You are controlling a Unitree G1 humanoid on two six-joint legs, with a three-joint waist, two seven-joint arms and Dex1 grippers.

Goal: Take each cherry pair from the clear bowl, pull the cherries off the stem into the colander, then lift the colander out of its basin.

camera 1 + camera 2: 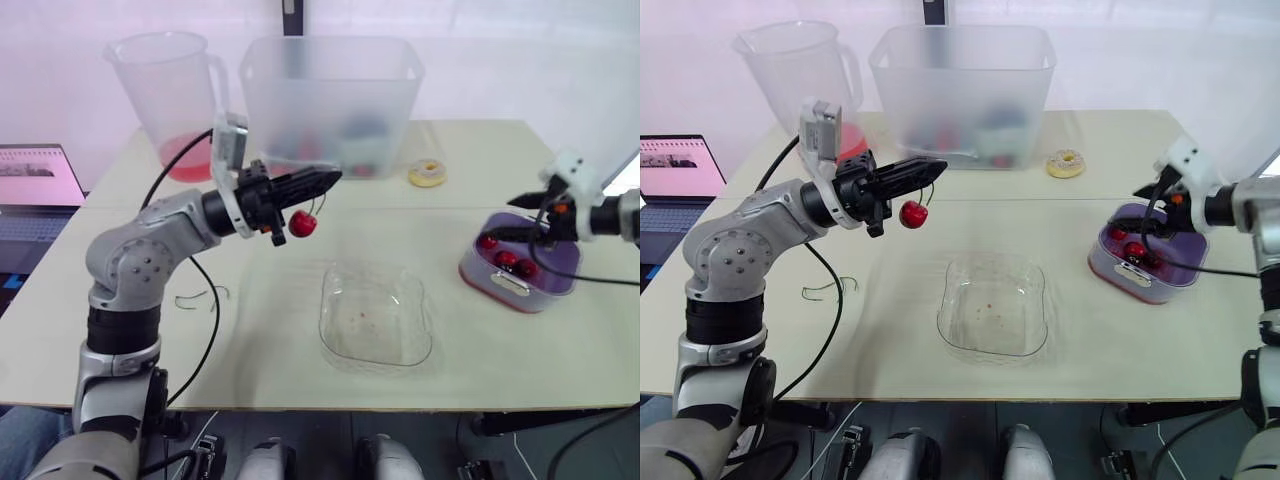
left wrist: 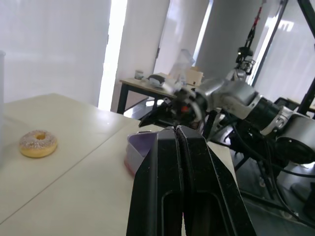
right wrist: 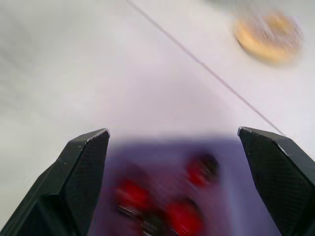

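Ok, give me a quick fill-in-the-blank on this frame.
The shut left gripper dangles a ___ by its stem.
The right gripper hangs open over the purple ___.
The clear bowl is ___.
Beside the frosted bin lies a ___.
Missing: cherry, colander, empty, doughnut.

This looks like a robotics lab or test room in an office-type building. A plain pale table (image 1: 500, 350) carries staged props: a frosted plastic tub (image 1: 330, 90), a clear measuring jug (image 1: 165, 90) and a doughnut (image 1: 428, 173). An open laptop (image 1: 35, 190) sits just off its left edge. Beyond stand a cluttered desk (image 2: 142, 86), tall white panels (image 2: 49, 44), an equipment stand (image 2: 244, 51) and trailing black cables (image 2: 275, 164).
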